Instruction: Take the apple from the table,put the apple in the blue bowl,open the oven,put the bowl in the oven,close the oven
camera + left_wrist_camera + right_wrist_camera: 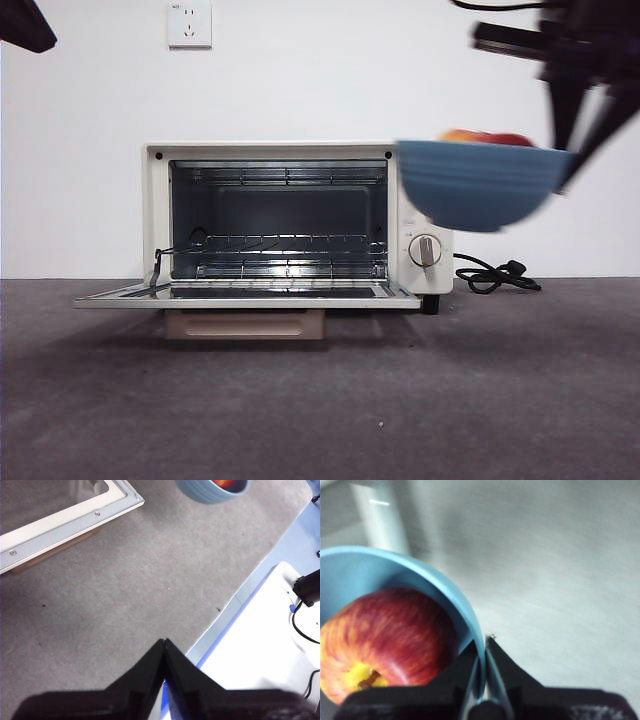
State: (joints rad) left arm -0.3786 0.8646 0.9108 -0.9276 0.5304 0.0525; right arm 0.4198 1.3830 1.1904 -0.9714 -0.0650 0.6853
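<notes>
- Right tool [484,680] has the blue bowl [478,185] pinched by its rim, one jaw inside the wall and one outside, and the bowl hangs in the air well clear of the counter [320,400].
- Apple [385,640] sits down inside that bowl, just beside the inner jaw, its red top peeking over the rim in the front view.
- Now the relation that matters: the oven [290,220] lies off to the side of the carried bowl, its door [245,294] dropped flat and the cavity wide open. Right now the bowl hangs in front of the knob panel, not the opening, and rides above the level of the wire rack [285,245].
- So my read: the bowl has to travel sideways across to the cavity and come down to rack level, clearing the lowered door on the way in.
- Left tool [164,647], jaws pressed together on nothing, waits over bare counter, with the bowl and door well ahead of it.
</notes>
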